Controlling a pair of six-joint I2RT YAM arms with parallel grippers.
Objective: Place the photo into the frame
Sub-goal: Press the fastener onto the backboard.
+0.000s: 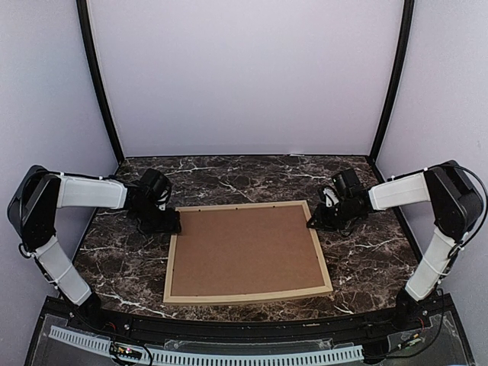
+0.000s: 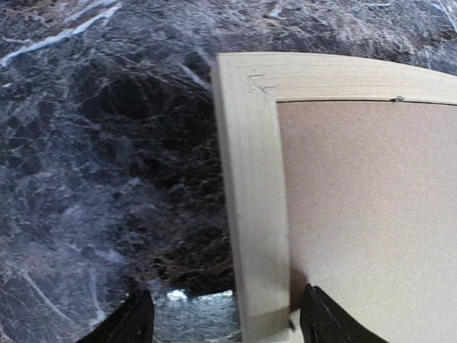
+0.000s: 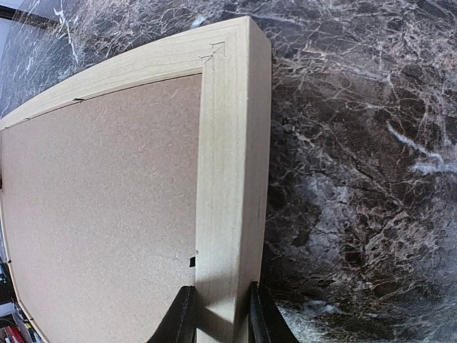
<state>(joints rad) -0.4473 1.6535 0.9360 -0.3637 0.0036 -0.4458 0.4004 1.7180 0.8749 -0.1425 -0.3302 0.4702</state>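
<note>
The light wood frame (image 1: 248, 296) lies flat on the marble table, its brown backing board (image 1: 245, 250) facing up. The photo is hidden or out of view. My left gripper (image 1: 169, 225) stands open astride the frame's left rail (image 2: 253, 179) near the far left corner. One finger is over the table, the other over the backing board (image 2: 371, 214). My right gripper (image 1: 314, 221) is at the far right corner. In the right wrist view the right gripper (image 3: 220, 304) is shut on the right rail (image 3: 228, 143), a finger pressed against each side.
Dark veined marble (image 1: 366, 252) surrounds the frame on all sides. White walls with black corner posts (image 1: 99, 84) enclose the back and sides. A black ledge with a perforated white strip (image 1: 229, 357) runs along the near edge.
</note>
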